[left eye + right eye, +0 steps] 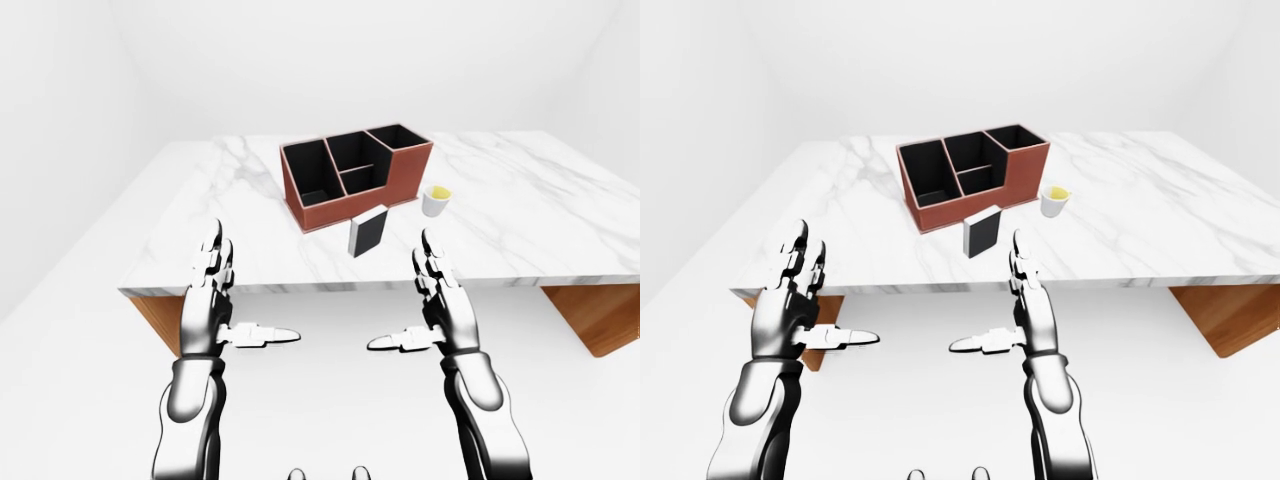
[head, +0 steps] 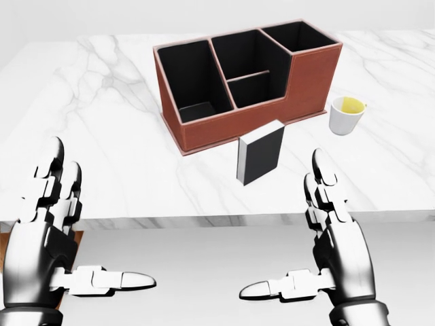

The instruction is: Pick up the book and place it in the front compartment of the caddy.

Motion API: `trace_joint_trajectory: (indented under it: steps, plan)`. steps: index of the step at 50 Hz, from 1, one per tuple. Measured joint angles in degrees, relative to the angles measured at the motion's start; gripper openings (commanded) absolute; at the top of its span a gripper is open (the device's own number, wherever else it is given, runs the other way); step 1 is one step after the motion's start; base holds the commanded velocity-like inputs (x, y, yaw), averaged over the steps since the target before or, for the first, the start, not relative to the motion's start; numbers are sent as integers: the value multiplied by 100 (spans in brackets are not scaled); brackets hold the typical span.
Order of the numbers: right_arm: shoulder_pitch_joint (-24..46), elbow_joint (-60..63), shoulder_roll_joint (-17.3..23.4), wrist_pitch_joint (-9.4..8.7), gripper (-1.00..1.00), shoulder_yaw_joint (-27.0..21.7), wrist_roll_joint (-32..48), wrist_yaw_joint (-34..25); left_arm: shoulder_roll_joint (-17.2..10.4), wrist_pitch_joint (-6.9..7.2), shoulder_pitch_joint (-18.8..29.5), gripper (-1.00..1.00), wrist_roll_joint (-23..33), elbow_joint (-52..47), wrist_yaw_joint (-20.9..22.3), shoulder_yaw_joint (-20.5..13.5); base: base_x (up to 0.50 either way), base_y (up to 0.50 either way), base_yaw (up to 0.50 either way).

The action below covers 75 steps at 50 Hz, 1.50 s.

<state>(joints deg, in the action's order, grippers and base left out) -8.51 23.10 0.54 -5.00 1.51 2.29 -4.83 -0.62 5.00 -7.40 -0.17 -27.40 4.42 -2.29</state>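
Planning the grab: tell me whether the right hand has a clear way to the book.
Probably yes. The book stands upright and alone on the marble table, just above the open right hand, nothing between. The caddy sits behind it.

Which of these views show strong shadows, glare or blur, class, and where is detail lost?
Head view: sharp, flat lighting, no glare on the marble table; the caddy compartments render near black, hiding inner detail. Left-eye view: wider, equally sharp, only faint shading around the book. Right-eye view: nearly the same.
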Motion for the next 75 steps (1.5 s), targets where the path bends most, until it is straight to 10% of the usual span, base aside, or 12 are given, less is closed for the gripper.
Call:
trace_joint_trajectory:
  steps: [75]
  plan:
    - [-215, 327, 9, 0, 100, 103, 10, -109, 12, 0, -22, 100, 16, 15, -21, 97, 36, 0, 0]
